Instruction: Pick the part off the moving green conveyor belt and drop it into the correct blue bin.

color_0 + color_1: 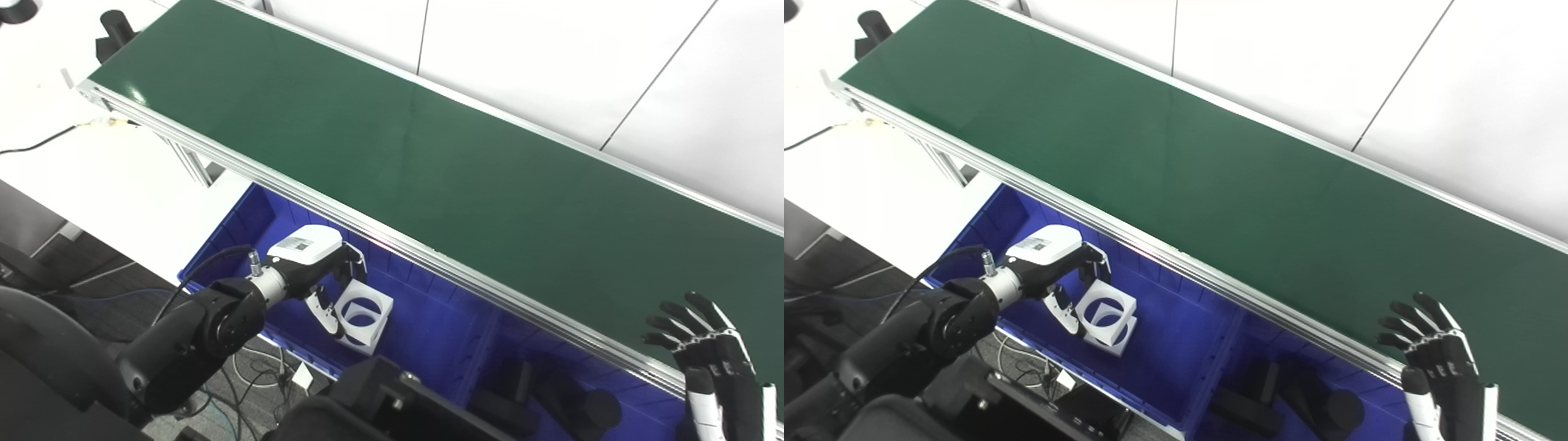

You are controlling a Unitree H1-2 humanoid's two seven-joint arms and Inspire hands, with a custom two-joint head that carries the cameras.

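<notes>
The green conveyor belt [429, 159] runs diagonally across the view and carries no part. My left hand [318, 269] is low inside the left blue bin [422, 331], below the belt's near rail. Its fingers and thumb are closed on a white square part with a round hole [365, 311], fingers at the part's top edge and thumb on its left side. The part sits tilted near the bin floor; I cannot tell whether it rests there. My right hand [704, 355] is open with fingers spread, raised at the belt's near edge at the bottom right, holding nothing.
The right blue bin [637, 422] holds several black parts [588, 407]. A silver rail [392, 245] borders the belt's near side. A white table [110, 177] lies to the left, with cables [257, 367] on the floor below.
</notes>
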